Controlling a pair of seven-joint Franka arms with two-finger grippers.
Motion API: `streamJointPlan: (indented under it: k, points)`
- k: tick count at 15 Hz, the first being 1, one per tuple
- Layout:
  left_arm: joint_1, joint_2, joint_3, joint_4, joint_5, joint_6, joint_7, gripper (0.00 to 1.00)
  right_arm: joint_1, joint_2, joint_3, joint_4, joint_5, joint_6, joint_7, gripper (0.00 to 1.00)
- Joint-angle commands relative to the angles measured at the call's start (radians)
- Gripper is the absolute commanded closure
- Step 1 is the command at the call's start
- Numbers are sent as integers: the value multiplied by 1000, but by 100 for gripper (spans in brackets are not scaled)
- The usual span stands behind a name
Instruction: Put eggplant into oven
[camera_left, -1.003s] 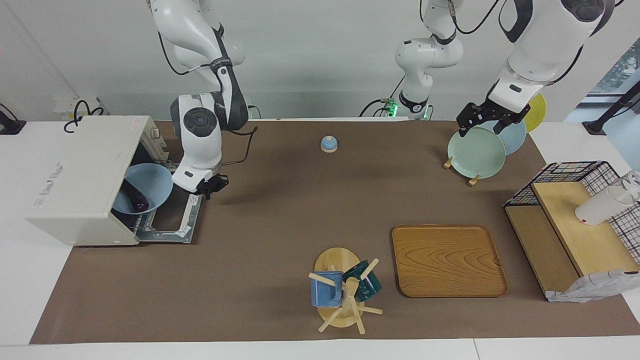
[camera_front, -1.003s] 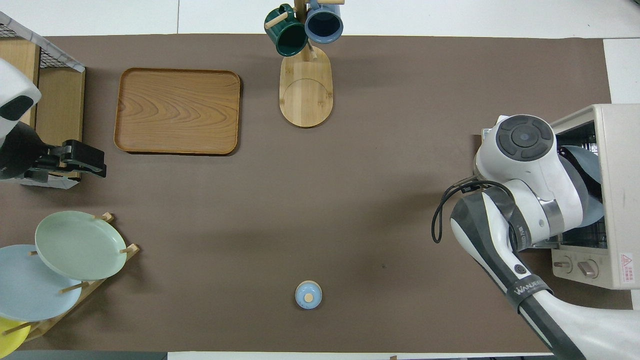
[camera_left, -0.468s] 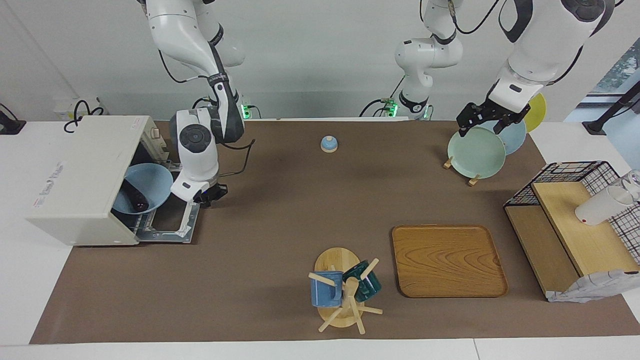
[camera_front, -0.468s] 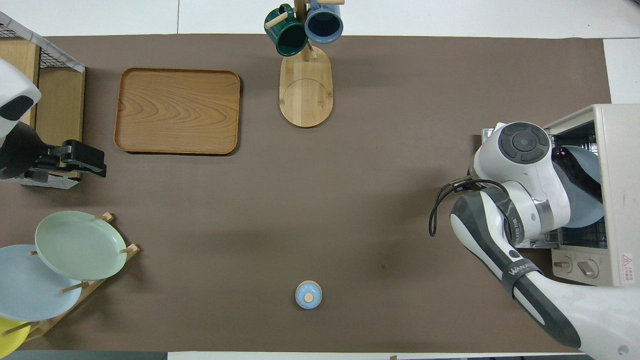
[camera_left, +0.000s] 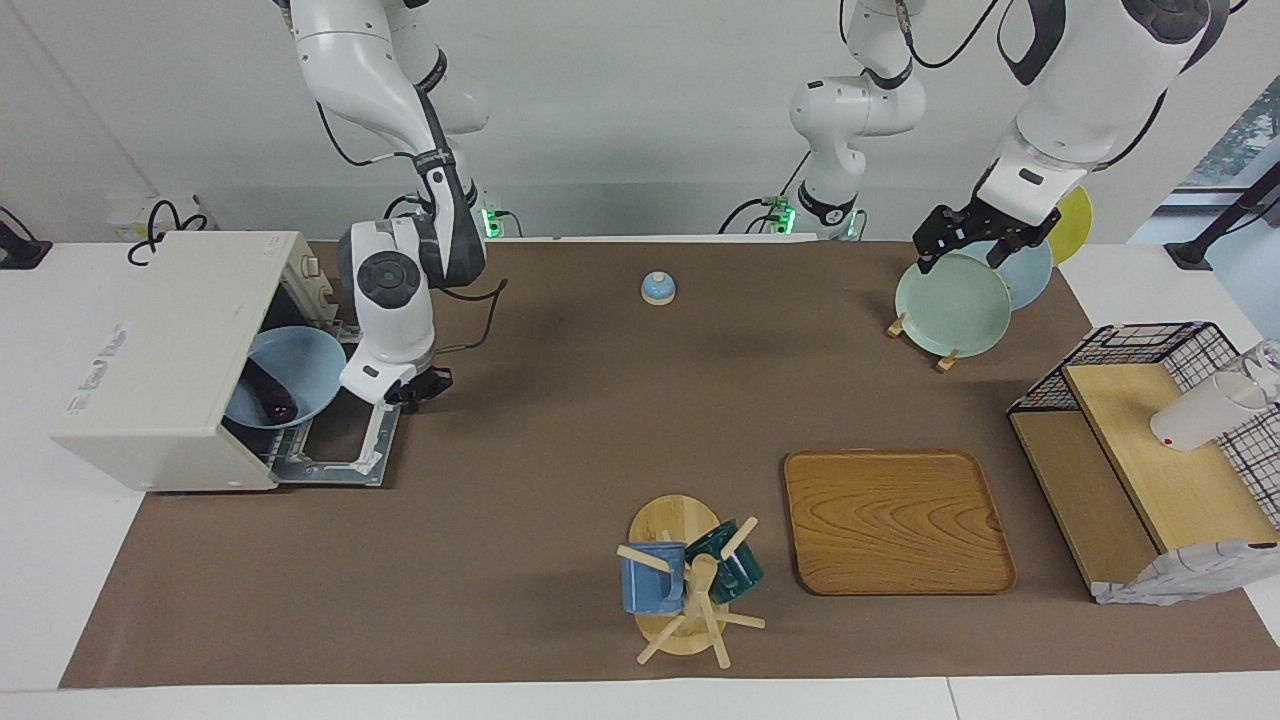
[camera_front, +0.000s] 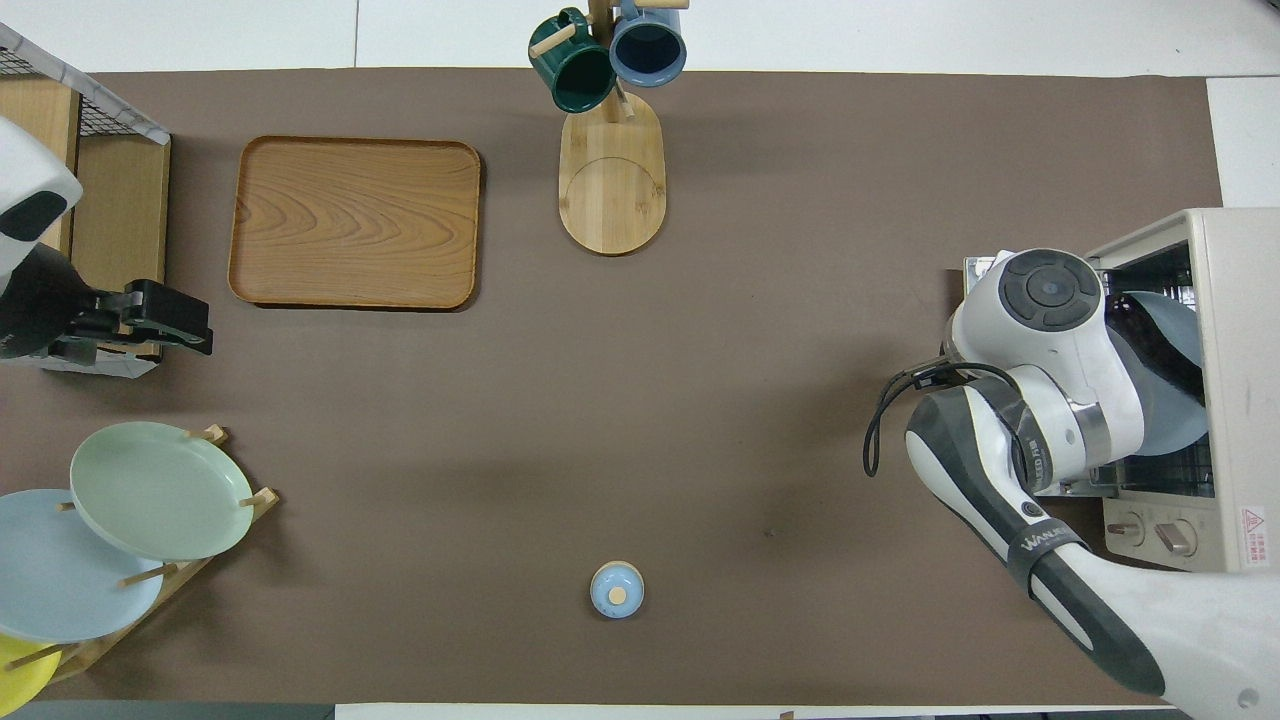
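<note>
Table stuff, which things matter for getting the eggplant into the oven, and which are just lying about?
Belongs to the job:
eggplant
blue bowl holding it
oven
right gripper

Lying about:
wooden tray
mug rack
plate rack
small lid

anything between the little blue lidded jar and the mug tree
Nothing: between the small blue jar and the mug tree there is only bare brown mat. The overhead view shows the whole stretch plainly.

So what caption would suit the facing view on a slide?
Eggplant on a blue bowl inside the open oven; shut right gripper at its door.
</note>
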Motion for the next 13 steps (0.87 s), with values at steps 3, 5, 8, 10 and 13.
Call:
streamJointPlan:
  k: [3, 5, 8, 10, 13]
  points:
    - [7, -3, -2, -3, -6, 11, -7, 0, -14, -23, 4, -21, -46, -4, -38, 100]
    - [7, -3, -2, -3, -7, 11, -7, 0, -13, -23, 6, -13, -106, -39, -42, 100]
    - [6, -3, -2, -3, -6, 11, -7, 0, -5, -34, 6, 45, -145, -117, -80, 100]
    - [7, -3, -2, -3, -6, 11, -7, 0, -27, -41, 6, 115, -140, -198, -149, 100]
    - [6, -3, -2, -3, -6, 11, -7, 0, -45, -60, 7, 167, -131, -264, -197, 100]
